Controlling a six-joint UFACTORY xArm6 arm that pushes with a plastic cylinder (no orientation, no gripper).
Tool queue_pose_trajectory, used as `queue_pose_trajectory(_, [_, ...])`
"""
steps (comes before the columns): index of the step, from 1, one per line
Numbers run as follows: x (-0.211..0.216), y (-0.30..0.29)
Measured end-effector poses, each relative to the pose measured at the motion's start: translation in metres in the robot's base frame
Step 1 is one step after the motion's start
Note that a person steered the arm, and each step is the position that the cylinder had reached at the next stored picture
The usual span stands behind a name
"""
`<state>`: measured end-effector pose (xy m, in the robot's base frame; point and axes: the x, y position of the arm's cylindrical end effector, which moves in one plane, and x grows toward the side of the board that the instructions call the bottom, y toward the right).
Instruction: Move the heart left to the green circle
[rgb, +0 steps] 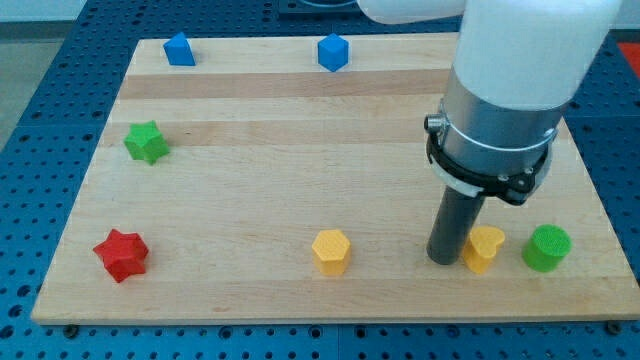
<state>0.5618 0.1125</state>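
Note:
The yellow heart (485, 247) lies near the view's bottom right of the wooden board. The green circle (547, 247) stands just to its right, a small gap apart. My tip (445, 259) is down on the board, touching or almost touching the heart's left side. The rod rises from there into the big white and grey arm above.
A yellow hexagon (331, 251) lies left of my tip. A red star (121, 254) is at the bottom left, a green star (146, 142) at the left. Two blue blocks (179, 49) (332, 52) sit along the top edge. The board's right edge (600, 215) is close to the green circle.

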Motion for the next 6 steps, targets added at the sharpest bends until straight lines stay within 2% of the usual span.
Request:
queue_pose_trajectory(2, [-0.001,0.026])
queue_pose_trajectory(4, [-0.001,0.027])
queue_pose_trajectory(5, [-0.010,0.025])
queue_pose_trajectory(6, [-0.050,0.025])
